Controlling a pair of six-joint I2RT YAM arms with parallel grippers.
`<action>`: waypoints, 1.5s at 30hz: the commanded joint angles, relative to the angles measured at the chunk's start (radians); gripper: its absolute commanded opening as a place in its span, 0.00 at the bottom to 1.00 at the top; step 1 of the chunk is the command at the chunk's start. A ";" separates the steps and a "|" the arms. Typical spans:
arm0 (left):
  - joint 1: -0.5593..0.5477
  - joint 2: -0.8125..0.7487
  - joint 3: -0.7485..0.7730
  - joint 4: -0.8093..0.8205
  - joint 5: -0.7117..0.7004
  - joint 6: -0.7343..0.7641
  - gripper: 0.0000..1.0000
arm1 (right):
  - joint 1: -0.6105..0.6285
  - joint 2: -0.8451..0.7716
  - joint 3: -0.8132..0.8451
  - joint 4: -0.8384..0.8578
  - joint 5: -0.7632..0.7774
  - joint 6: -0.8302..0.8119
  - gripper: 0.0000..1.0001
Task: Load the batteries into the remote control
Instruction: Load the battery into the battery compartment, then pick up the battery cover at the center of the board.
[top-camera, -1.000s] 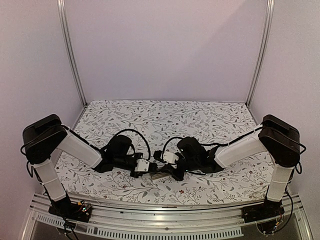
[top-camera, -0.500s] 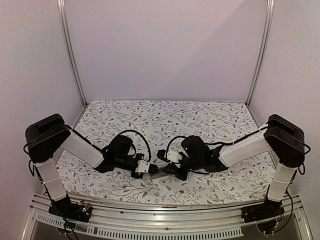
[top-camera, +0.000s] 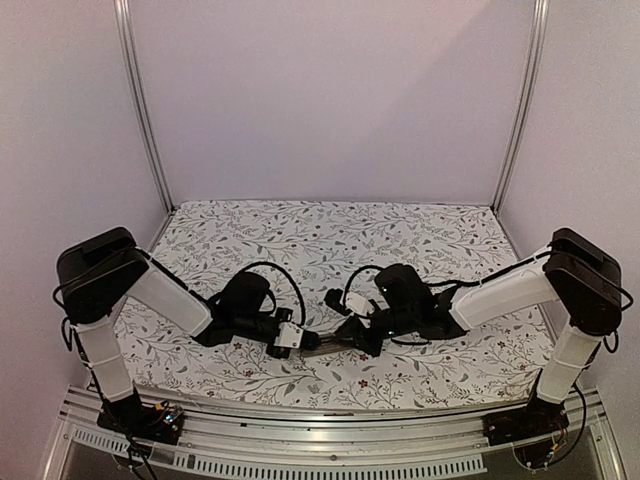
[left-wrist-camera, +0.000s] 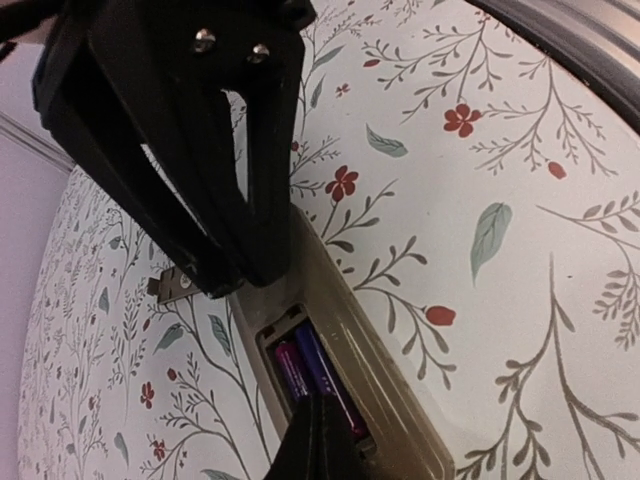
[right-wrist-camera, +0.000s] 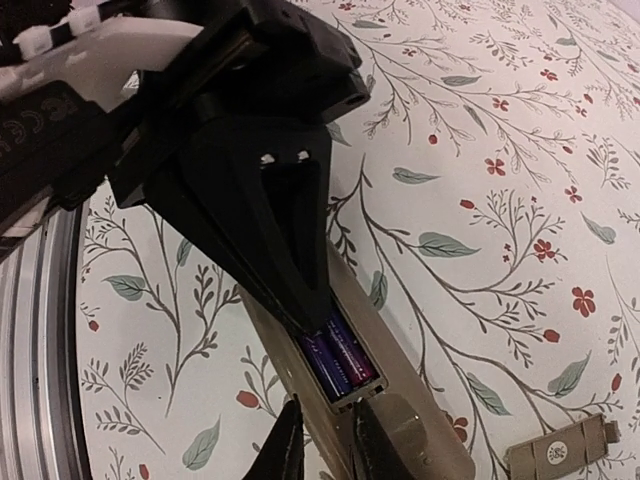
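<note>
Since a second ago my right arm has lifted a little, while the remote control (top-camera: 325, 343) lies much where it was, low on the floral desk (top-camera: 330, 240) between the two wrists. From the top view, the left pincer (top-camera: 303, 341) and right pincer (top-camera: 352, 335) point at each other over the remote's two ends.

On the left wrist camera the remote lies back-up with its recess open, and the batteries (left-wrist-camera: 310, 375) (two purple cells) sit side by side inside it. My left fingers show as one dark wedge at the near end of the recess, drawn together.

On the right wrist camera the left pincer's tips come down closed at the far end of the cells (right-wrist-camera: 338, 365). My right fingers stand a little apart over the remote's near end; I cannot tell whether they touch it. A loose battery cover (right-wrist-camera: 560, 455) lies on the cloth just beside the remote.
</note>
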 joint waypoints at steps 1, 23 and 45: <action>0.008 -0.064 -0.056 -0.057 -0.013 -0.043 0.00 | -0.058 -0.047 -0.012 0.030 -0.025 0.059 0.19; 0.023 -0.551 -0.211 0.021 -0.408 -1.008 0.95 | -0.184 -0.292 0.272 -0.455 0.704 0.671 0.84; 0.223 -0.751 -0.492 0.265 -0.425 -1.285 0.93 | -0.095 0.409 0.923 -1.205 0.547 1.093 0.71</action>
